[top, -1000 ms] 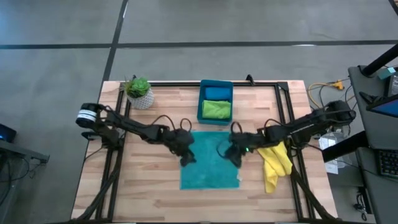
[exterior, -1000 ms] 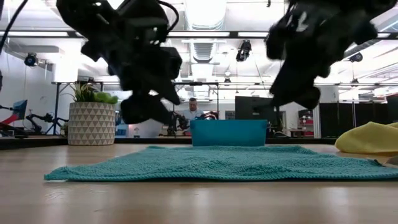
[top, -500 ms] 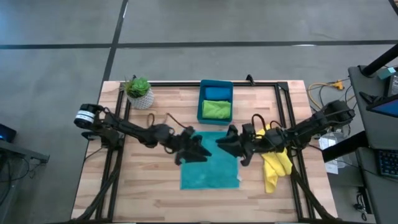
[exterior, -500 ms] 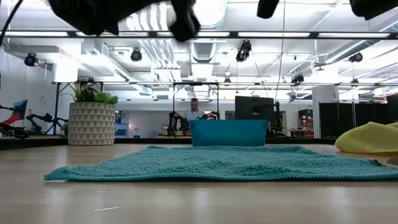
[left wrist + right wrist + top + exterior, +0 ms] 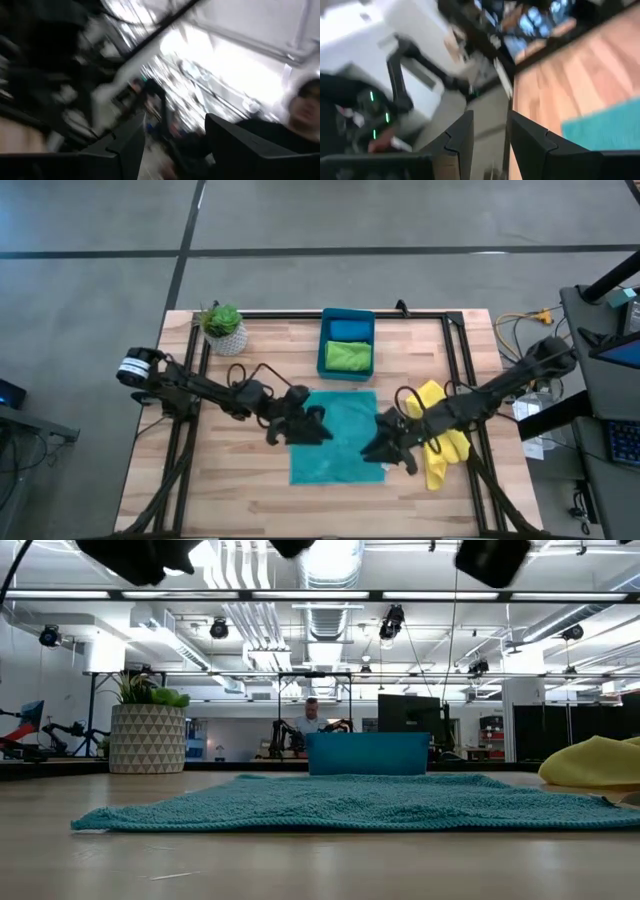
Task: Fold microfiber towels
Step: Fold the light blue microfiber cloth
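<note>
Teal towel [image 5: 338, 437] flat mid-table, yellow towel [image 5: 443, 442] crumpled beside it. Blue bin [image 5: 347, 342] and potted plant [image 5: 224, 326] behind. Left gripper [image 5: 312, 428] and right gripper [image 5: 377, 450] raised over opposite edges, fingers [image 5: 461, 134] parted, empty.

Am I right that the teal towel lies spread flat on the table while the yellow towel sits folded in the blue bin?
Not quite. The teal towel does lie flat, but the high view shows the yellow towel crumpled on the table beside it; the blue bin holds blue and green cloths.
</note>
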Controlling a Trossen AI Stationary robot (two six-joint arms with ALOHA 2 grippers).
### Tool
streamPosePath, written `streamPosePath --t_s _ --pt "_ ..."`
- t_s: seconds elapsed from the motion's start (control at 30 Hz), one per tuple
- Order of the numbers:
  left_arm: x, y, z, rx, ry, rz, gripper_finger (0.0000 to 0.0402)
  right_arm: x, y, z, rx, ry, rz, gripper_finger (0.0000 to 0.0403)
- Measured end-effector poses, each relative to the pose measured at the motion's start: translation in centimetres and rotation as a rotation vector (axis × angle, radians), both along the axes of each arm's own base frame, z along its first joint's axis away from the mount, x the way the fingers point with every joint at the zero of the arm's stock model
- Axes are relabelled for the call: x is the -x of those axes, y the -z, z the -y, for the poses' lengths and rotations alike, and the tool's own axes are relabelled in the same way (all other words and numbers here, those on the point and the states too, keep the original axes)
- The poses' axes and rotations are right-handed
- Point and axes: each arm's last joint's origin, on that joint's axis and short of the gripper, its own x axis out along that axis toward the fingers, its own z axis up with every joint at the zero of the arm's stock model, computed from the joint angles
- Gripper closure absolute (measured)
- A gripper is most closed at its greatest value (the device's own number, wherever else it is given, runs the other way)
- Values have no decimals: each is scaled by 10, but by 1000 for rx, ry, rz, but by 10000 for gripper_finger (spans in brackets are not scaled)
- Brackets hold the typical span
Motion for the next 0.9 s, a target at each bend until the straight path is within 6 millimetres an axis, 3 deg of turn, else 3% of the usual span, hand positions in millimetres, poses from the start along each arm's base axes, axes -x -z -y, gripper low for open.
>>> streamPosePath --t_s 0.1,0.2,0.33,0.47,0.6,0.9 --pt "11 -3 14 -24 99 -84 211 11 8 -10 38 -50 -112 289" --pt "25 8 37 -158 106 -362 211 23 23 -20 98 -73 -253 289" --pt "55 29 63 -592 24 -708 211 36 41 -27 207 -113 -389 289" --pt "70 39 83 -957 -34 -694 211 46 62 -24 348 -85 -456 289" --pt "59 58 100 -1087 -53 -606 211 50 79 -15 395 -13 -473 289" --pt "20 122 121 -1155 -57 -828 211 54 87 -12 374 -24 -476 289"
